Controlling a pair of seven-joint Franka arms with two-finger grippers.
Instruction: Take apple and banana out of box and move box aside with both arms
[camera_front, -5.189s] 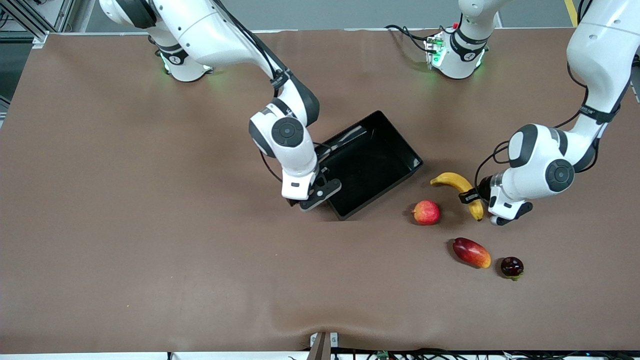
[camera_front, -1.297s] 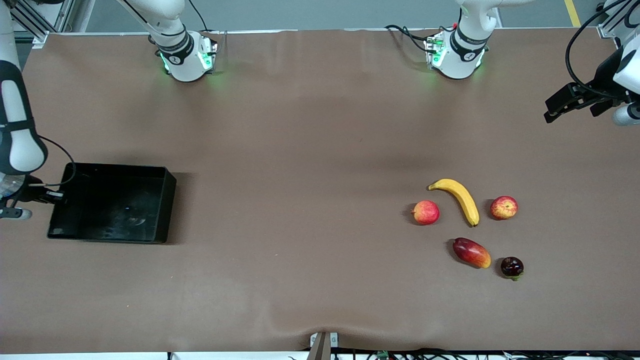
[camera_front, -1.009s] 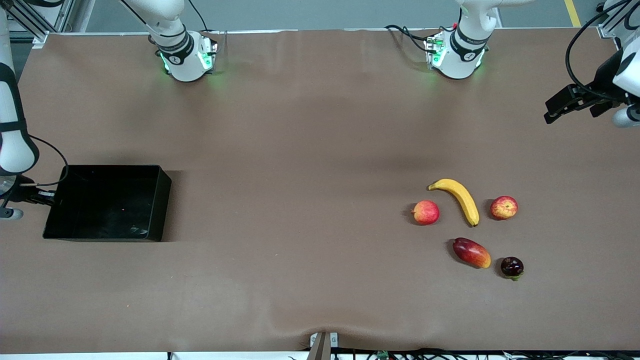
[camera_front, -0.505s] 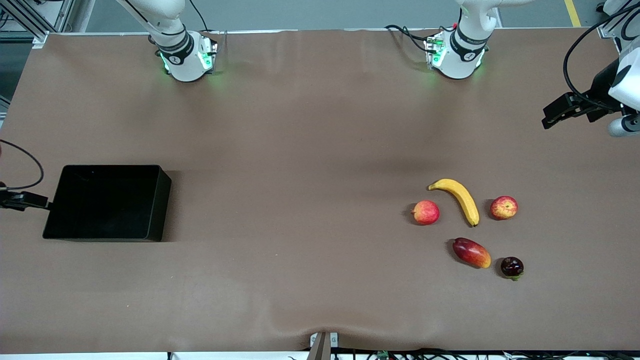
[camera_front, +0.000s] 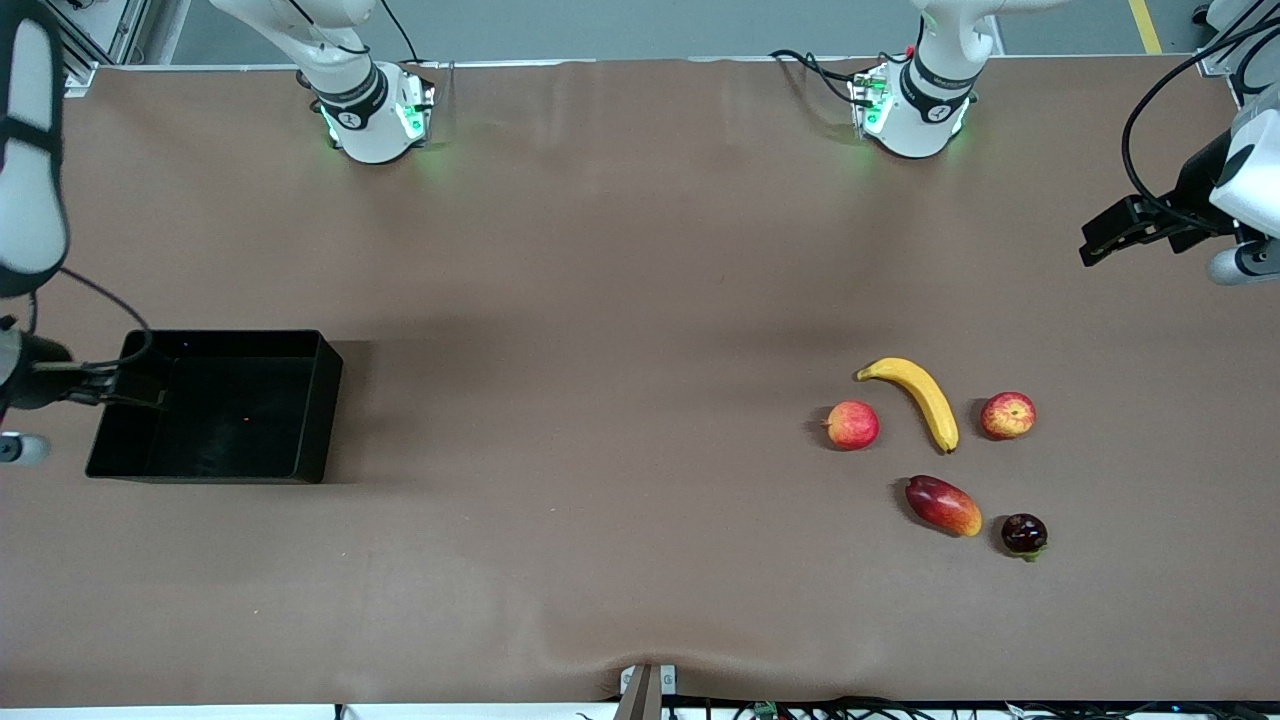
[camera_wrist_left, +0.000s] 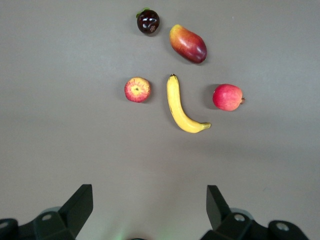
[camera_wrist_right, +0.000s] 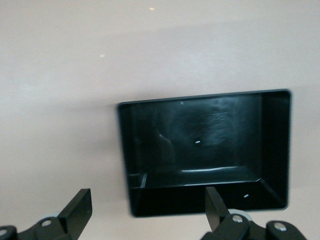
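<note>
On my front feed, starting at the right arm's end of the matte brown table (camera_front: 600, 300), the right gripper (camera_front: 110, 385) hangs over the edge of the glossy black rectangular open-top plastic box (camera_front: 215, 410); its wrist camera looks down at the box (camera_wrist_right: 205, 155) with both fingers (camera_wrist_right: 75, 210) spread wide apart and nothing between them. The box is low-walled with smooth, reflective insides, and it sits flat on the table.

Moving toward the left arm's end, I see the fruit cluster, well apart from the box. First comes a small round red pomegranate, then the long curved smooth yellow banana (camera_front: 915, 397) just beside it, and a small round red-and-yellow apple (camera_front: 1007, 415) past the banana. Nearer to the front camera lie the oval red-orange mango (camera_front: 943, 505) and a small dark purple shiny round fruit (camera_front: 1024, 533).

The left gripper (camera_front: 1105, 232) hovers over bare table at the left arm's end, its fingers (camera_wrist_left: 75, 207) standing wide apart and empty.

I can read no labels or writing anywhere.
</note>
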